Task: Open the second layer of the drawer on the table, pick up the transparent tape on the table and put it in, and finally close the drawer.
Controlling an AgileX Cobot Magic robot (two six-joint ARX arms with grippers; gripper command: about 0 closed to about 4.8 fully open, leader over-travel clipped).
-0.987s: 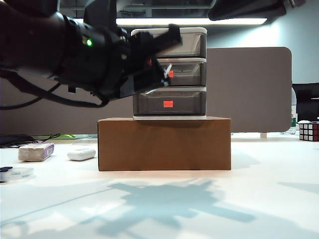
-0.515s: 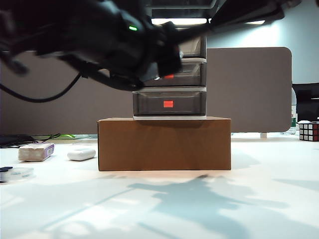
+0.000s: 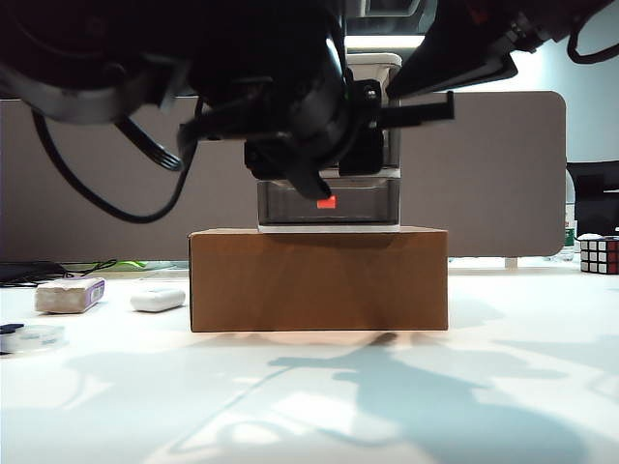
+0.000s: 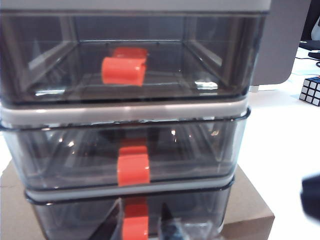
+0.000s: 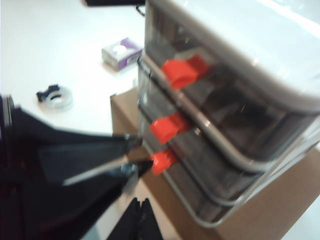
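Observation:
The drawer cabinet (image 3: 387, 198) stands on a brown cardboard box. In the left wrist view all three drawers look shut; the second layer (image 4: 60, 155) has its red tab (image 4: 133, 169) at front centre. My left gripper (image 4: 141, 201) is open, its fingers standing either side of the bottom drawer's tab (image 4: 135, 226) with small gaps. In the exterior view the left gripper (image 3: 314, 184) and its arm hide the upper two drawers. My right gripper (image 5: 141, 201) is shut on nothing and hangs in front of the cabinet. The transparent tape (image 3: 29, 336) (image 5: 56, 100) lies on the table (image 3: 319, 406) far left.
The cardboard box (image 3: 319, 280) lifts the cabinet off the table. A white block with a purple label (image 3: 70, 295) and a white oval case (image 3: 158, 299) lie left of the box. A puzzle cube (image 3: 600, 254) sits at the far right. The right arm (image 3: 464, 48) hangs upper right.
My left gripper has turned in front of the cabinet, at about the same height, its fingers now at the bottom tab. The right arm has come lower at upper right.

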